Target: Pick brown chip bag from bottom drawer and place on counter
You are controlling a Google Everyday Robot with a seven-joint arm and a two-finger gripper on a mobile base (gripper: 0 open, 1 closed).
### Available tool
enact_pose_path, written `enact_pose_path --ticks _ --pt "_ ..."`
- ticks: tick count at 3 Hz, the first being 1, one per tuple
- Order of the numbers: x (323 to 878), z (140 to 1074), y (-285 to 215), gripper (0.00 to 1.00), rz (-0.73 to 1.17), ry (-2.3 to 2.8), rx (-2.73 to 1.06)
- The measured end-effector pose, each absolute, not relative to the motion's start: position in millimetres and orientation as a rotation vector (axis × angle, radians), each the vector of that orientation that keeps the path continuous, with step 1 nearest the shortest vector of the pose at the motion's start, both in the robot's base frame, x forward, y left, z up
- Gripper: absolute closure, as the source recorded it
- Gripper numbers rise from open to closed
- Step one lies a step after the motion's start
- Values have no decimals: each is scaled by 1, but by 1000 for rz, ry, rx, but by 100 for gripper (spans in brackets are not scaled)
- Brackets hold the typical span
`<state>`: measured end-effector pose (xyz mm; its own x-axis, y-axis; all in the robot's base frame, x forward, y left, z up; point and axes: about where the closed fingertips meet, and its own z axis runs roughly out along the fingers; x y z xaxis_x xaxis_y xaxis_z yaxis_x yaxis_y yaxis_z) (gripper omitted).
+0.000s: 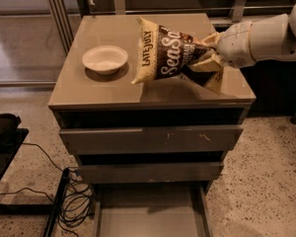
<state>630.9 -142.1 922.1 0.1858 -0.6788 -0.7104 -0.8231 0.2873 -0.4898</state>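
The brown chip bag [165,52], dark brown and cream with "Sea Salt" and "LATE JULY" lettering, hangs tilted in the air just above the counter [108,88]. My gripper [207,53] comes in from the right on a white arm and is shut on the bag's right end. The bag's left end points down toward the counter's middle. The bottom drawer [150,214] is pulled open at the bottom of the view and its grey floor is bare.
A white bowl [104,59] sits on the counter's left part. Two closed drawers with flat fronts [148,139] are below the top. Black cables [74,201] and a dark object lie on the speckled floor at left.
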Motion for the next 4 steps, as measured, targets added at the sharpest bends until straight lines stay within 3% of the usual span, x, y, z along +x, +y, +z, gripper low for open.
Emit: enact_pose_path --ticks 4 --pt "708 886 -172 100 27 1896 -1118"
